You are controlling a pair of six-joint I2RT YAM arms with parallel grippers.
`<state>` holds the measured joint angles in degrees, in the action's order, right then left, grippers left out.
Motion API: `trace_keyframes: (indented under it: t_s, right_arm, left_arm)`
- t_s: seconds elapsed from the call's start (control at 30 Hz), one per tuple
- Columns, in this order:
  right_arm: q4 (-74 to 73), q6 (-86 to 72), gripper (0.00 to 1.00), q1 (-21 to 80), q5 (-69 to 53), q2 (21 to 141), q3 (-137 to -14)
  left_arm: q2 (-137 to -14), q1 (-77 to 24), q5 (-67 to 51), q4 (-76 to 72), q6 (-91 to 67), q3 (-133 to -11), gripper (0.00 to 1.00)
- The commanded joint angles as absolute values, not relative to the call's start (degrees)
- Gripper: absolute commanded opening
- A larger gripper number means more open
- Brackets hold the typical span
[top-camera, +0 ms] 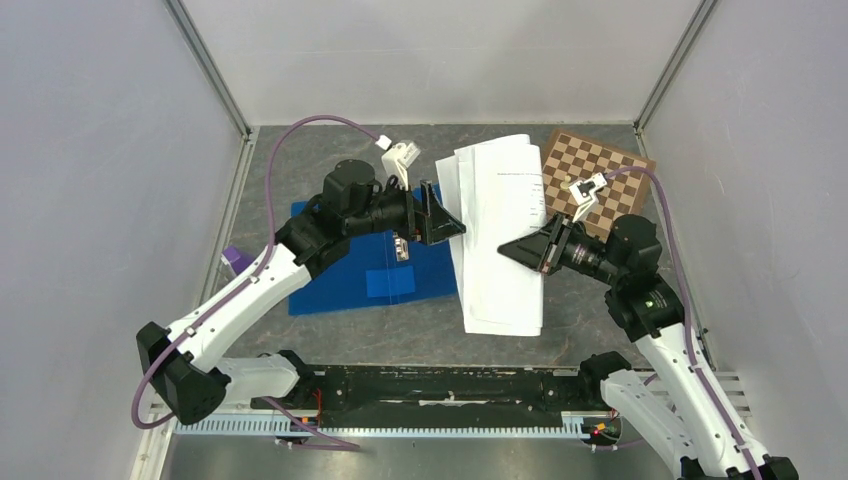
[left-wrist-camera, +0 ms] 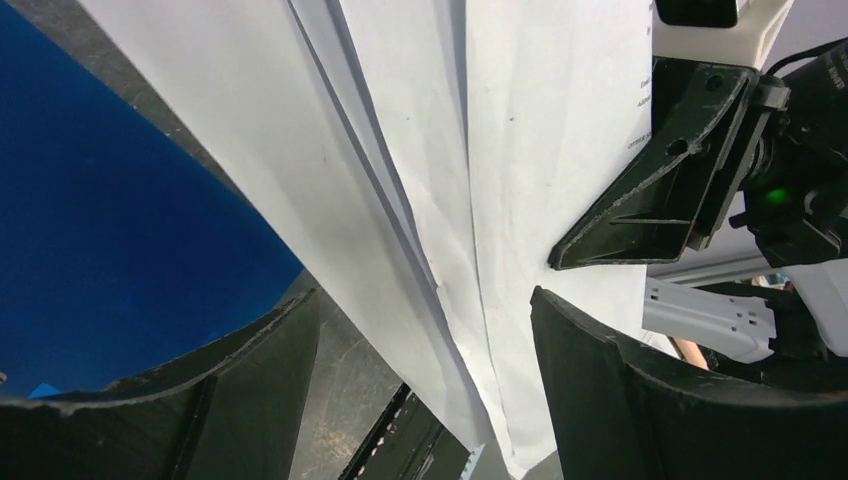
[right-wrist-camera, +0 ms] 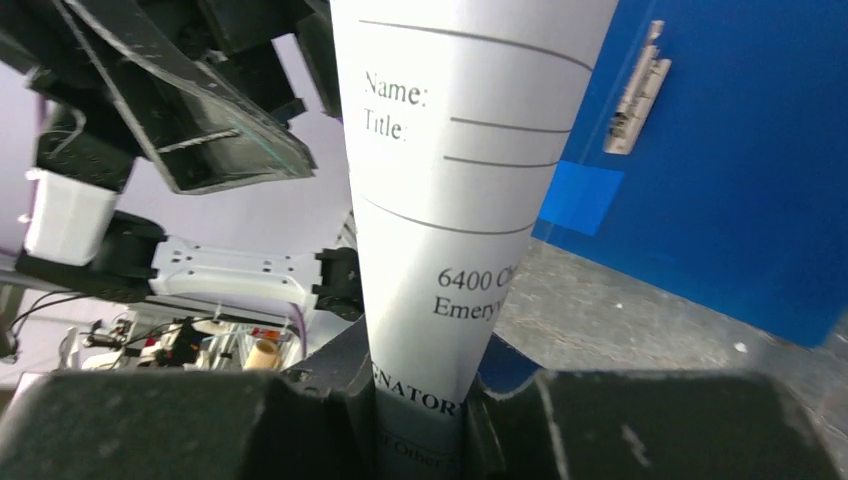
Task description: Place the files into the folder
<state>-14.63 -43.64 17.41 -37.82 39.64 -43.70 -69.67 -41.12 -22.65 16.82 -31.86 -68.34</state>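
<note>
Files, thin white printed sheets (top-camera: 495, 190), are being pinched by the right gripper (top-camera: 505, 248) alone; the left gripper (top-camera: 455, 228) is gaping empty, so sheets may be slipping apart short of the glossy blue plastic folder (top-camera: 340, 285).

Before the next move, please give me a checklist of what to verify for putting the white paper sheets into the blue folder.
1. Right gripper shut on the thin white printed paper sheets: ok.
2. Left gripper open at the sheets' edge: ok.
3. Glossy blue plastic folder flat on the grey table, left of the sheets: ok.
4. Folder opened to receive the sheets: cannot tell.
5. Sheets squared into one stack: not ok, edges fanned.
</note>
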Motion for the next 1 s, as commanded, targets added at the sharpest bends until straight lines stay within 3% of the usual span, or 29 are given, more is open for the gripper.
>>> trace_keyframes:
  t_s: [0.0,0.63,0.97]
  right_arm:
    - [-5.9,-49.3,0.22,17.6,-44.0,39.8,-46.8]
    - [-6.4,-47.3,0.25,18.5,-41.9,42.3,-47.8]
    - [-10.0,-42.5,0.25,21.1,-37.4,44.1,-48.0]
  left_arm:
    - [-68.8,-39.6,-27.5,14.7,-27.2,-68.8,0.84]
    - [-68.6,-37.7,-39.5,1.6,-36.9,-64.8,0.84]
    - [-69.9,-37.9,-40.6,-2.0,-40.7,-63.6,0.69]
